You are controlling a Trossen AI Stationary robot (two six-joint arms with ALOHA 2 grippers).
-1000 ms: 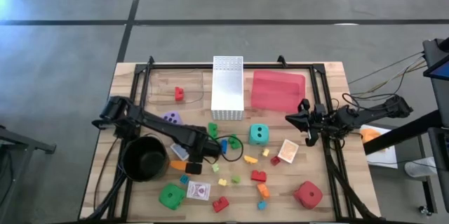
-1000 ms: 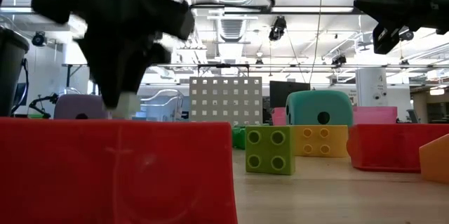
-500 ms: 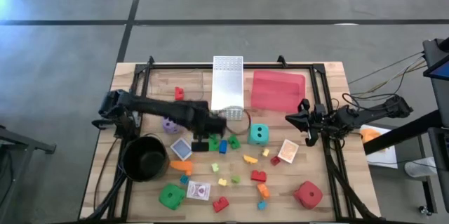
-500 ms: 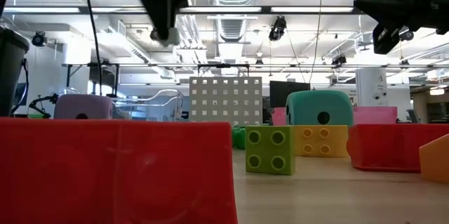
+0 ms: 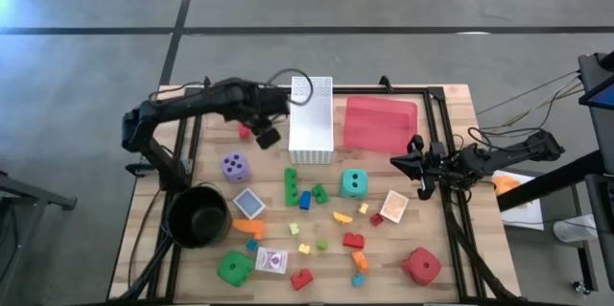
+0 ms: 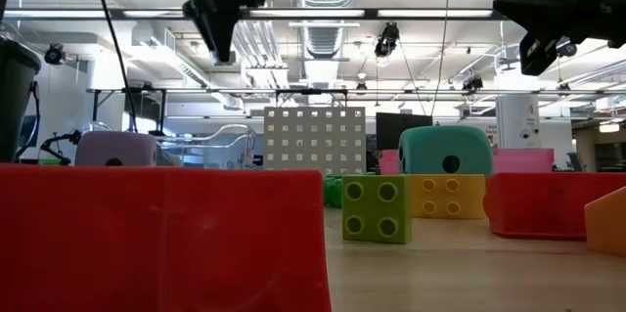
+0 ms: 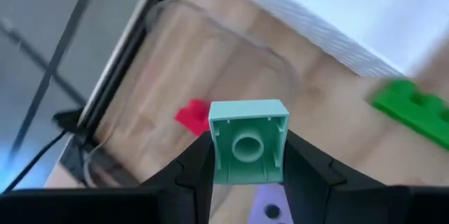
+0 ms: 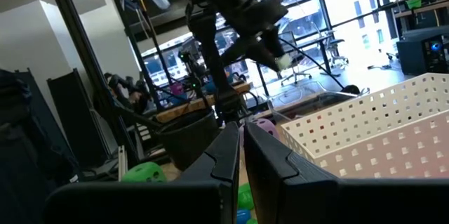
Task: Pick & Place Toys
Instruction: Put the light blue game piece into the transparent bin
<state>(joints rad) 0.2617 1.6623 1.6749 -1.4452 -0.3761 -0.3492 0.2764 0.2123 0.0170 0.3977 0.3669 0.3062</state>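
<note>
brick in the air next to the basket, easy one to fumble

biggest worry first: the white perforated basket (image 5: 311,120) is tall and narrow, and the left gripper (image 5: 268,136) hangs just beside its left wall, not over the opening. if it lets go there, i'd guess the brick lands on the wooden table (image 5: 451,114) or clips the rim and bounces off. next worry is the grip itself: in the left wrist view the fingers are only partly closed, pinching a pale mint-green building brick (image 7: 248,142) by its two sides, with most of the brick sticking out past the tips. smooth plastic held that shallow could twist or slide out on a quick swing.

the brick is square-ish, with one round hollow showing in the face toward the camera. it's up off the table, above a small red brick (image 5: 245,129) and not far from the purple die (image 5: 233,165).

right gripper (image 5: 419,165) waits by the red tray (image 5: 380,123), fingers pressed shut on nothing.

smaller bricks lie scattered near the teal die (image 5: 354,184).
</note>
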